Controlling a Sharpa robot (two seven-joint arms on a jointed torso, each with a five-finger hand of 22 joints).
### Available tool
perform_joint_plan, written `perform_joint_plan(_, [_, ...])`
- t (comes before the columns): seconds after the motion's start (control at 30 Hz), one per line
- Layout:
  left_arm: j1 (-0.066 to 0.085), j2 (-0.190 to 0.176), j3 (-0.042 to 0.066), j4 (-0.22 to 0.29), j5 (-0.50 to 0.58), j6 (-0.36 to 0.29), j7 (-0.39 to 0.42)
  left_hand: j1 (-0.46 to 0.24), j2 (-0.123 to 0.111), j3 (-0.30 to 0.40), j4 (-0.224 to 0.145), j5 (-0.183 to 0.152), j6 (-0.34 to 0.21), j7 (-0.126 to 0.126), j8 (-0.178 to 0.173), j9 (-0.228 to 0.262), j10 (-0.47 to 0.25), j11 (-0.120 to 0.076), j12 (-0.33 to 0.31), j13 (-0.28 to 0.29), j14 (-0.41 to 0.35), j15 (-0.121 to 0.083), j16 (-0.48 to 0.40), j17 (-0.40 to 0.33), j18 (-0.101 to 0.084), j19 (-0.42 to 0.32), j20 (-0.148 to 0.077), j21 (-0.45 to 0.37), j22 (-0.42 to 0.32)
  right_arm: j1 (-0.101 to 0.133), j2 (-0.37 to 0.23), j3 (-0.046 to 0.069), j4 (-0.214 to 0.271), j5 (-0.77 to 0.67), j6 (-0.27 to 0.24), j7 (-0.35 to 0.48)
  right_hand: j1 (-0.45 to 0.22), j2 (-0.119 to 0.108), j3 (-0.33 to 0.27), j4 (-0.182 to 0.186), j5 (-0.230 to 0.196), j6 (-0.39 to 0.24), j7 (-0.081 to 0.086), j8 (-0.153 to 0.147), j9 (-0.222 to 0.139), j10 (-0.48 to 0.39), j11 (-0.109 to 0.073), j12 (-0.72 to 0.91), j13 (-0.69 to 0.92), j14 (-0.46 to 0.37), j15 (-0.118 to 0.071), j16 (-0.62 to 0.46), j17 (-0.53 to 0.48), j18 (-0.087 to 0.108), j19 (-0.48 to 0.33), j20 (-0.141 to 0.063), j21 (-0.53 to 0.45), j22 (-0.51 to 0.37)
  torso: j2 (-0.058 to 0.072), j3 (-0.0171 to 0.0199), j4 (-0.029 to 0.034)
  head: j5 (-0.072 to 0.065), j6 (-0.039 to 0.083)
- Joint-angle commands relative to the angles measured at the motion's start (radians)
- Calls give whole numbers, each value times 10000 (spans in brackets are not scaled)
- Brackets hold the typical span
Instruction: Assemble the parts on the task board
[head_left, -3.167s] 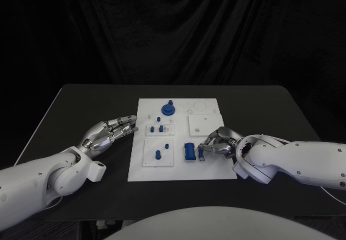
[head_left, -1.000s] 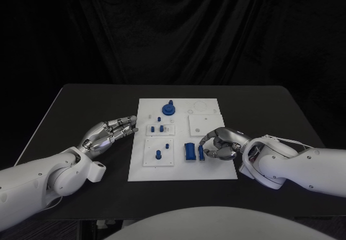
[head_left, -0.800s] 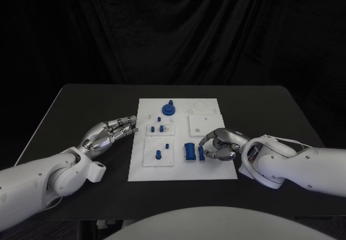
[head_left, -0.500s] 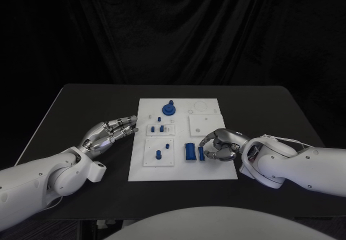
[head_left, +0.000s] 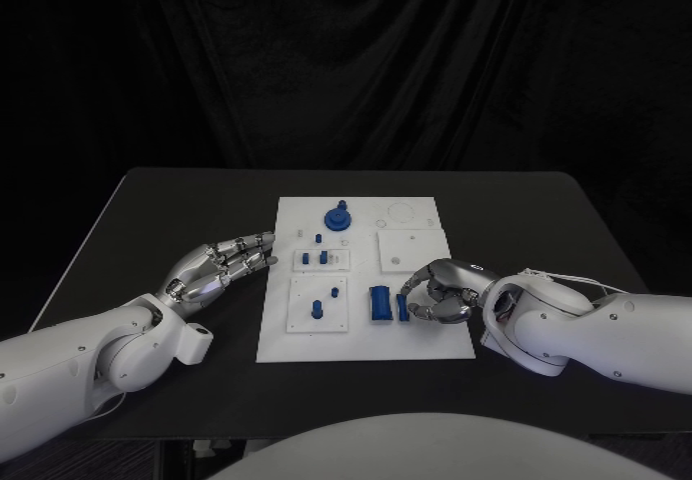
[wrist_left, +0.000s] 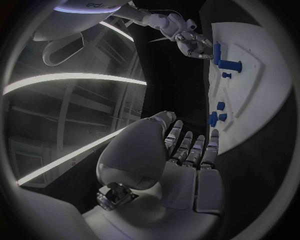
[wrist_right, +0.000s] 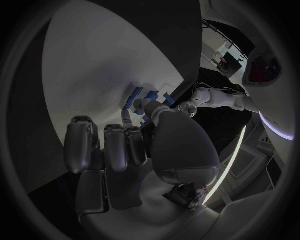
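board (head_left: 364, 335): white plate sitting mid-bench (head_left: 173, 200), and we're placing everything else off it.

right robot hand (head_left: 437, 293): over the board's near right part, fingers curled in. We see fingertips right at a small blue part (head_left: 402, 307), but we can't tell if it's actually pinched or just touched.

blue block (head_left: 379, 303): lying on the board just left of that small part, near the front edge.

left robot hand (head_left: 219, 265): above the bench just off the board's left edge, fingers stretched out and apart toward the board, holding nothing. The left wrist view backs us up, palm (wrist_left: 181, 180) bare.

knob (head_left: 338, 216): bigger blue piece standing at the board's far end.

pegs (head_left: 323, 259): a few small blue ones standing in the board's left-hand plates, closest to the left robot hand.
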Motion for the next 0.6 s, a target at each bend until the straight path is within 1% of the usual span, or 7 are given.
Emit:
perform_joint_plan(0.03, [-24,17,8,14,42,128,103,43,29,48,-17,47,-24,48,48,-6,-26,53,-42,-4,-2,48,30,2,-86,69,9,46,-11,-53,44,-38,-48,-435,564,-515,-148,29,-8,103,-113,-24,12,-107,-102,231,74,-109,1394,535,95,-114,-72,35,152,78,-144,1850,-3,0,-10,-2,-1])
perform_joint_plan(0.2, [-30,20,8,11,42,120,120,43,29,48,-17,47,-24,48,48,-6,-26,53,-42,-4,-2,48,30,2,-86,69,9,46,-11,-61,118,-38,-116,-561,575,-551,-180,39,-15,162,-200,-136,18,-254,-229,145,54,-182,1265,499,87,-192,-225,63,102,81,-267,1810,-5,3,-8,-6,-1])
perform_joint_plan(0.33, [-34,10,8,20,42,82,171,41,27,54,-17,48,-19,47,49,-5,-24,55,-34,-3,-4,48,29,1,-89,46,9,39,-42,-64,144,-37,-156,-596,318,-408,-201,58,-19,210,-259,-196,20,-333,-302,92,42,-227,1186,471,76,-251,-339,81,70,75,-349,1784,-2,6,1,-10,-1])
perform_joint_plan(0.47, [-36,-70,10,79,42,-91,347,61,8,86,-50,101,24,52,62,5,-14,102,-14,0,-9,65,30,1,-97,-34,1,10,-129,-63,67,-35,-173,-574,-597,169,-402,104,-165,513,-823,-4,-22,-354,-430,120,2,-208,1194,497,42,-241,-299,69,91,49,-317,1797,-12,12,-5,49,-1])
perform_joint_plan(0.5, [-36,-114,11,113,42,-168,399,57,-9,92,-55,103,67,67,73,14,-5,137,4,3,-19,68,25,-1,-99,-80,-5,-7,-175,-62,25,-33,-171,-497,-906,380,-565,124,-288,718,-1202,364,-57,-194,-398,117,25,-212,1173,501,56,-250,-318,66,96,51,-321,1797,-14,13,-7,58,-1])
perform_joint_plan(0.53, [-35,-160,11,156,42,-257,445,53,-26,99,-59,104,99,78,82,20,5,174,24,5,-40,57,12,-5,-96,-132,-13,-26,-226,-59,-22,-31,-168,-356,-1215,599,-612,134,-330,800,-1336,510,-63,-133,-385,50,35,-268,1070,466,64,-323,-472,91,52,56,-439,1759,-17,11,-13,77,-1])
perform_joint_plan(0.6, [-27,-243,12,253,41,-429,525,34,-64,107,-56,98,139,101,92,28,18,229,45,7,-105,2,-26,-16,-65,-241,-44,-64,-319,-35,-118,-26,-176,164,-1801,1104,-675,185,-424,1099,-1648,729,-100,-96,-415,-395,18,-636,460,196,68,-793,-1341,253,-262,72,-1195,1510,-28,12,-21,121,-1])
